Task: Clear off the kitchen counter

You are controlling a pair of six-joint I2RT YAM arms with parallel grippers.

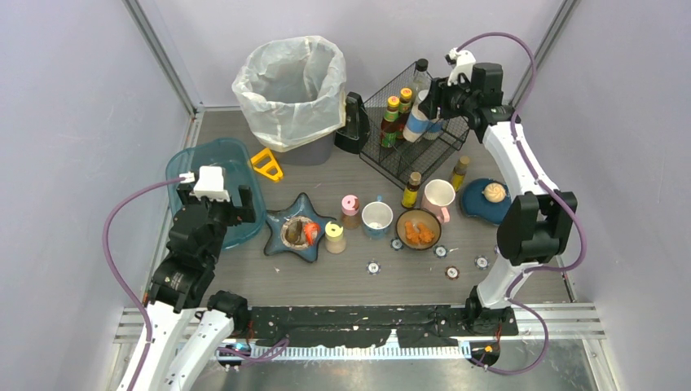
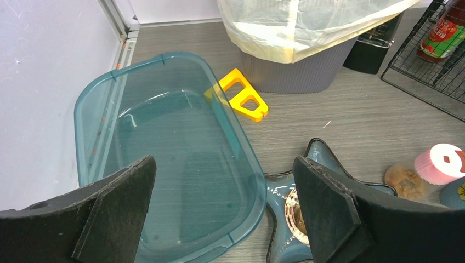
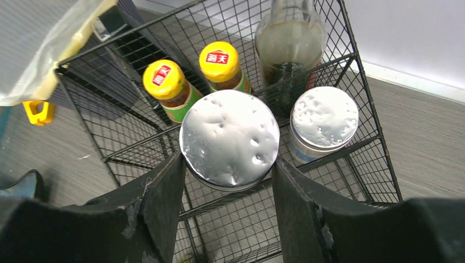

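The kitchen counter (image 1: 326, 277) is a dark grey wood-grain top strewn with dishes and bottles. My right gripper (image 3: 227, 161) is at the black wire rack (image 1: 407, 142) at the back right. It is shut on a jar with a silver foil lid (image 3: 229, 137), one finger on each side. I cannot tell whether the jar rests on the rack. A second foil-lidded jar (image 3: 324, 118), two yellow-capped bottles (image 3: 164, 79) and a clear glass bottle (image 3: 289, 44) stand in the rack. My left gripper (image 2: 225, 203) hangs open and holds nothing, above the near rim of the teal tub (image 2: 109, 93).
A grey bin with a white bag (image 1: 293, 90) stands at the back, a yellow tool (image 1: 266, 165) beside it. A blue star dish (image 1: 281, 224), small jars, a mug (image 1: 376, 218), a pink-handled cup (image 1: 438, 197), a bowl of food (image 1: 419, 231), a blue plate (image 1: 477, 204) and scattered caps occupy the middle.
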